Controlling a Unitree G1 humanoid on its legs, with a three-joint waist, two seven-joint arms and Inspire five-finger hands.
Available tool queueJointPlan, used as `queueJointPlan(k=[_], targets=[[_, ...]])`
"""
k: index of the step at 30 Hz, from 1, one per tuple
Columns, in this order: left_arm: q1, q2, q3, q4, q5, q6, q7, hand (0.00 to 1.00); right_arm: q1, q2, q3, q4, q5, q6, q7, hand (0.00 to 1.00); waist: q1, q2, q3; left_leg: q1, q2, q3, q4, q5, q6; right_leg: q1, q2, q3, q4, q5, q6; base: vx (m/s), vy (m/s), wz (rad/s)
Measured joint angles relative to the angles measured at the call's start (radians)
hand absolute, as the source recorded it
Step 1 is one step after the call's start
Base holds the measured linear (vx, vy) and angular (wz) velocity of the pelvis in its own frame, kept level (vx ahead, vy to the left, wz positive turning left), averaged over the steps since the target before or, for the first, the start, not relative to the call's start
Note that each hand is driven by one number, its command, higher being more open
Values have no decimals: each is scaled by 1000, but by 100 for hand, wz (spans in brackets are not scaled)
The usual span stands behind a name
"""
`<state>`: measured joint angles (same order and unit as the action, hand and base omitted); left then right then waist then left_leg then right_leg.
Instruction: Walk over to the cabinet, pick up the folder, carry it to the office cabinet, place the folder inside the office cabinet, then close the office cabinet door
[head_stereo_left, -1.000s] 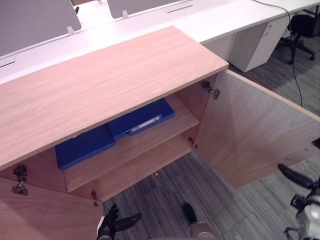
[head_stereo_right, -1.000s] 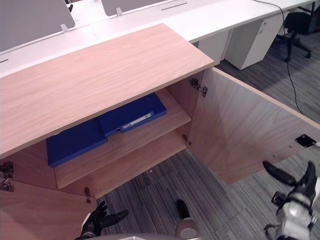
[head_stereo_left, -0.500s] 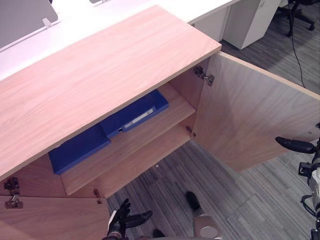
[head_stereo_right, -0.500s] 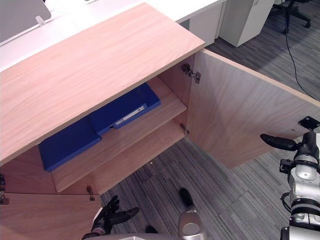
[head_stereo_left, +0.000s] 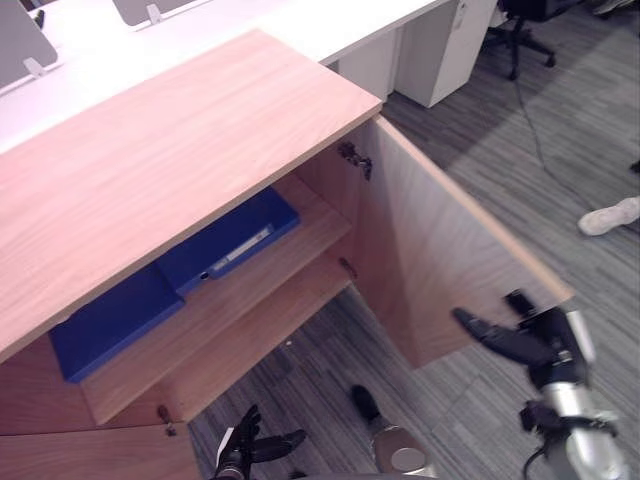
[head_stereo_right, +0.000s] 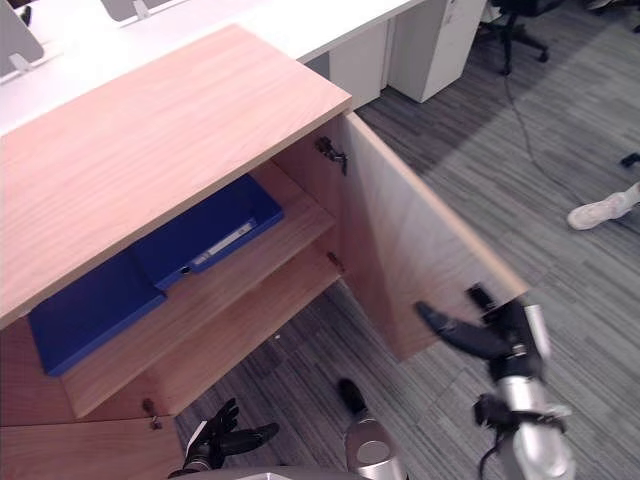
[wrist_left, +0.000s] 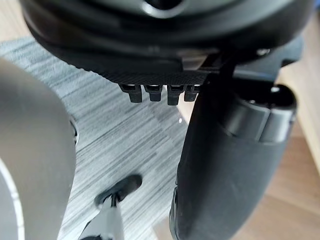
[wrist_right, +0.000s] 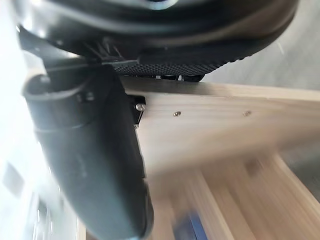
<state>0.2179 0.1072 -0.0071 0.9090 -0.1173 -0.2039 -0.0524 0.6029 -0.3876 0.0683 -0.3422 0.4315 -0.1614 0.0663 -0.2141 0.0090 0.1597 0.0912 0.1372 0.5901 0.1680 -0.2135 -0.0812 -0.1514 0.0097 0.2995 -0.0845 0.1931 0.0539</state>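
blue folder (head_stereo_left: 232, 243) flat on upper shelf (head_stereo_left: 315, 237) inside cabinet (head_stereo_left: 180, 150), second blue folder (head_stereo_left: 112, 322) beside it. right hand (head_stereo_left: 520, 343) at the free edge of cabinet door (head_stereo_left: 430, 260), fingers straight, probably touching. left hand (head_stereo_left: 245, 455) low in front of cabinet, fingers spread.

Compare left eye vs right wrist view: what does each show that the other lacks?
Left eye adds: the light wooden cabinet top, the open left hand, a person's white shoe. Right wrist adds: small metal screws in the door, close up. Shared: the open wooden cabinet door, the open right hand, the blue flat folder inside.
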Motion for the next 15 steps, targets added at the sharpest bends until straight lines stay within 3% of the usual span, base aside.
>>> queueJointPlan(k=[1,3,8,12,15], targets=[[-13,5,0,17,0,0,1,100,0,-27,87,-8,2,0,35,100,7,-13,-6,-10,5,-4,16,-7,-2,0,-2,-3,0,0,-6,-133,-90,7],[-35,4,-1,34,2,0,1,100,-39,-64,215,-17,2,1,83,100,34,-13,-7,-16,8,-22,34,-16,1,11,-12,-32,0,-3,-5,-128,-73,26],[-64,13,-24,31,10,-7,5,100,-372,-34,423,33,-32,-15,141,100,119,-11,-11,-111,1,-188,106,-10,11,23,-56,-181,7,-7,-15,-110,-46,88],[-77,14,-23,3,8,-7,19,100,-686,117,438,299,-122,-33,89,100,196,-11,-13,-181,-20,-322,126,11,27,38,-90,-310,9,-19,-9,-73,-8,101],[-84,13,-19,-14,-3,-6,32,100,-816,189,336,523,-282,-30,-16,100,239,-11,-13,-222,-50,-453,115,41,35,76,-117,-449,12,-38,11,-11,12,137]])
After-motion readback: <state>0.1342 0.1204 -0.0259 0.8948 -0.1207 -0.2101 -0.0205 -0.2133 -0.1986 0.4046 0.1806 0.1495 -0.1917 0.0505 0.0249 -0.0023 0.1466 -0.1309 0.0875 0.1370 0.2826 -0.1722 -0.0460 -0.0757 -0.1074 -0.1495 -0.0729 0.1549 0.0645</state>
